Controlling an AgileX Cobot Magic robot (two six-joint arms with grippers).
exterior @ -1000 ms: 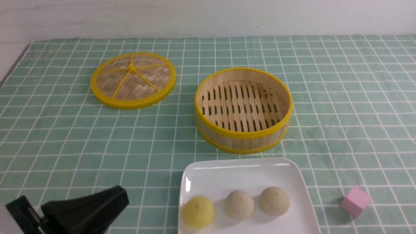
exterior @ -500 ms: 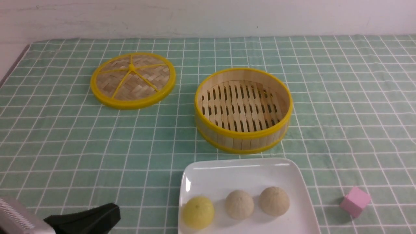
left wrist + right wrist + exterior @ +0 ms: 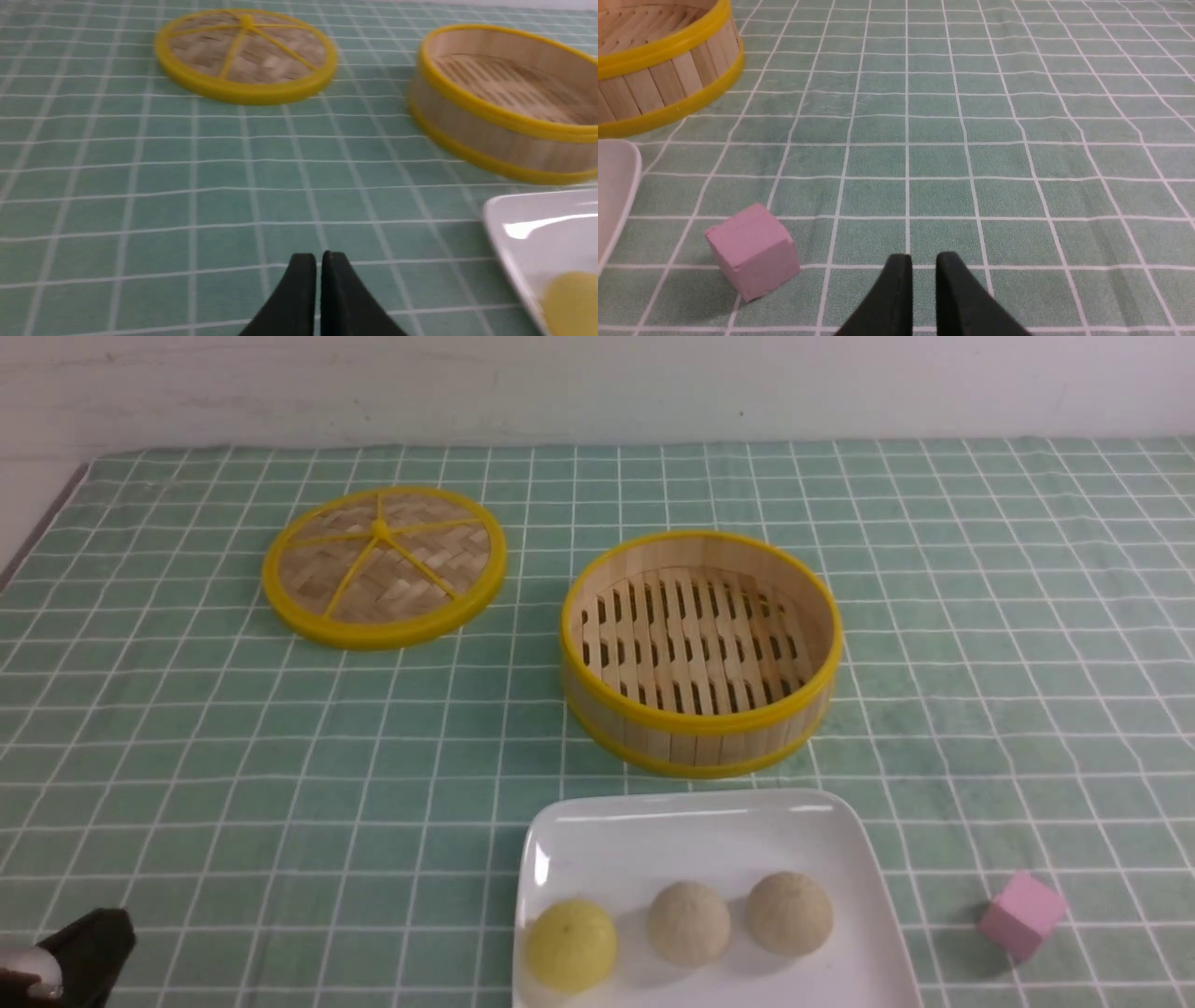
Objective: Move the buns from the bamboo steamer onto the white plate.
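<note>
All three buns lie in a row on the white plate (image 3: 672, 831): the yellow bun (image 3: 570, 945) at the left, a cream bun (image 3: 689, 923) in the middle, and another cream bun (image 3: 789, 914) at the right. The bamboo steamer (image 3: 700, 723) stands just behind the plate with nothing on its slatted floor. My left gripper (image 3: 89, 952) shows only as a black tip at the bottom left corner. In the left wrist view the left gripper (image 3: 320, 256) is shut and empty above the cloth, left of the plate (image 3: 523, 233). My right gripper (image 3: 924, 259) is slightly open and empty, out of the front view.
The flat woven lid (image 3: 384, 566) lies at the back left on the green checked cloth. A pink cube (image 3: 1020, 915) sits right of the plate, close to my right gripper in its wrist view, where the pink cube (image 3: 752, 249) is beside the fingers.
My left gripper has drawn back toward the lower left corner and has nearly left the front view. The buns, plate and steamer have not moved.
</note>
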